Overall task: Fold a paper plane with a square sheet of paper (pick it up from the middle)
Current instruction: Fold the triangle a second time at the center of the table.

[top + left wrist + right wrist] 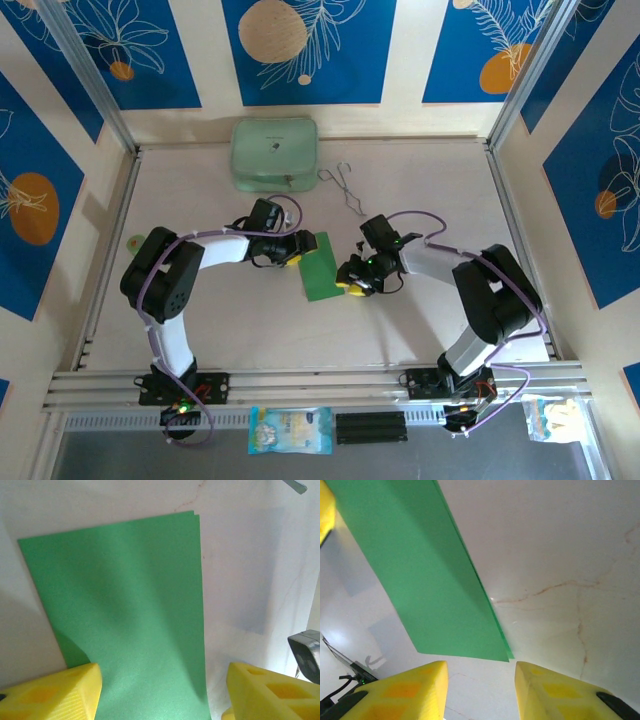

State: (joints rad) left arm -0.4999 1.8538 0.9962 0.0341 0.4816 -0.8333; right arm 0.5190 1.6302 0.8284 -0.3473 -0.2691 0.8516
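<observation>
Well, you have one sheet (320, 268) on the table (420, 330), one mint case (274, 152) at the far edge, one pair of wire tongs (345, 187) just right of the case, and two arms.

You can see the sheet is folded in half to a narrow rectangle. The left wrist view shows two layers at its far corner. It lies flat in the middle of the table, between the two grippers. Its long axis runs from near to far, and the far end leans slightly left. No nose or point shows, so you have only a plain strip.

Your left arm has its elbow raised and its forearm reaching right. The left gripper (297, 256) sits low at the sheet's left edge. In its wrist view the yellow fingers (55, 695) stand wide apart, one on each side of the sheet's near end. They are spread and grip nothing.

Your right arm mirrors it, with the forearm reaching left and the wrist tipped down. The right gripper (350, 286) is beside the sheet's near right corner. Its jaws stand apart with bare table between them, and the sheet's corner lies just ahead of the gap.
</observation>
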